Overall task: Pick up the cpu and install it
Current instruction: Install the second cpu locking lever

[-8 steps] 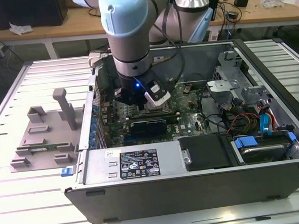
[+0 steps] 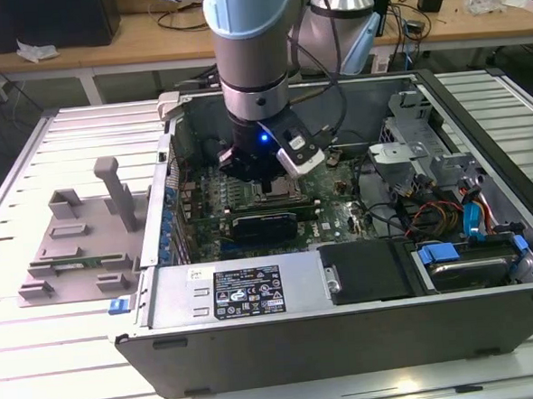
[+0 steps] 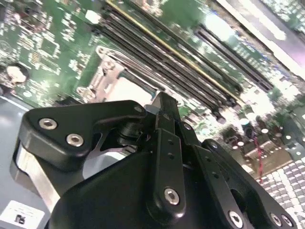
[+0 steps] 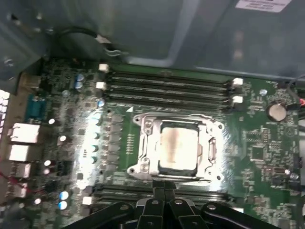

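Looking across the exterior view, you are seeing the grey tray point(image 2: 79, 243) lying at centre left on the slatted table point(image 2: 23, 359), outside the open computer case point(image 2: 346, 321). At centre frame your gripper point(image 2: 267, 183) is hanging low over the motherboard point(image 2: 335, 209). In the first wrist view the cpu point(image 4: 178, 148) is sitting in its socket point(image 4: 143, 143) at centre frame, and the fingers point(image 4: 164, 198) are appearing pressed together, gripping nothing.

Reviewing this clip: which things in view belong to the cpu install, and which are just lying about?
Part of the job:
cpu, lying in the motherboard socket
gripper, just above it

Lying about:
grey tray beside the case
black card
drive cage
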You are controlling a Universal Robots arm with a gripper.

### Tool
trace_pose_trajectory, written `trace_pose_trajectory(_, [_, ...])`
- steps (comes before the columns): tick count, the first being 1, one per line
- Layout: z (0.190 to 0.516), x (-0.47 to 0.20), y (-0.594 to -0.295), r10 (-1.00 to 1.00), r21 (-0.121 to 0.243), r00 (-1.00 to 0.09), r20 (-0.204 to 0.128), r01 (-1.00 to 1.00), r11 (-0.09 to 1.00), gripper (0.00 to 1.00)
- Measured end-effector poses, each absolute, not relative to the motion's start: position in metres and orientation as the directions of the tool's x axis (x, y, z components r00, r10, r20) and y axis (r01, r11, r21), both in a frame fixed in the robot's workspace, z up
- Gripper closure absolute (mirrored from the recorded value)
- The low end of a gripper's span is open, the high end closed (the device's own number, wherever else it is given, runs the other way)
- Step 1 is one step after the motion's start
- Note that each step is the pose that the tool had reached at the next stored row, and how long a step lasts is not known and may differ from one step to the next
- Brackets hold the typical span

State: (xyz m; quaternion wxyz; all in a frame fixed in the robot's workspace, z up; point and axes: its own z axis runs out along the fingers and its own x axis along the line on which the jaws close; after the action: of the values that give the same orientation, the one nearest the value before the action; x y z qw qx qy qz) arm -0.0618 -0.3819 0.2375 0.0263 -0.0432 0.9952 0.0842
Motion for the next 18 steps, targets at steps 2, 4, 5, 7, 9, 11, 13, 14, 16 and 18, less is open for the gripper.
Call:
trace_pose_trajectory(2, [0.238,-0.057,-0.378,-0.082,0.164,-0.995,-0.059,-0.09,0.982,0.89])
trace_pose_trajectory(4, [0.237,-0.053,-0.37,-0.082,0.164,-0.995,-0.06,-0.09,0.982,0.89])
trace_pose_trajectory(5, [0.237,-0.053,-0.367,-0.082,0.164,-0.995,-0.06,-0.09,0.982,0.89])
trace_pose_trajectory(7, [0.237,-0.052,-0.357,-0.082,0.155,-0.995,-0.059,-0.09,0.984,0.89])
trace_pose_trajectory(9, [0.237,-0.051,-0.354,-0.083,0.134,-0.995,-0.055,-0.089,0.987,0.89])
trace_pose_trajectory(11, [0.237,-0.049,-0.353,-0.082,0.118,-0.995,-0.052,-0.088,0.989,0.89])
trace_pose_trajectory(13, [0.237,-0.047,-0.351,-0.081,0.11,-0.995,-0.051,-0.086,0.99,0.89])
trace_pose_trajectory(14, [0.236,-0.046,-0.351,-0.081,0.108,-0.995,-0.05,-0.086,0.99,0.89])
trace_pose_trajectory(16, [0.236,-0.045,-0.35,-0.081,0.107,-0.995,-0.05,-0.086,0.991,0.89])
trace_pose_trajectory(18, [0.241,-0.045,-0.35,-0.081,0.106,-0.995,-0.05,-0.086,0.991,0.89])
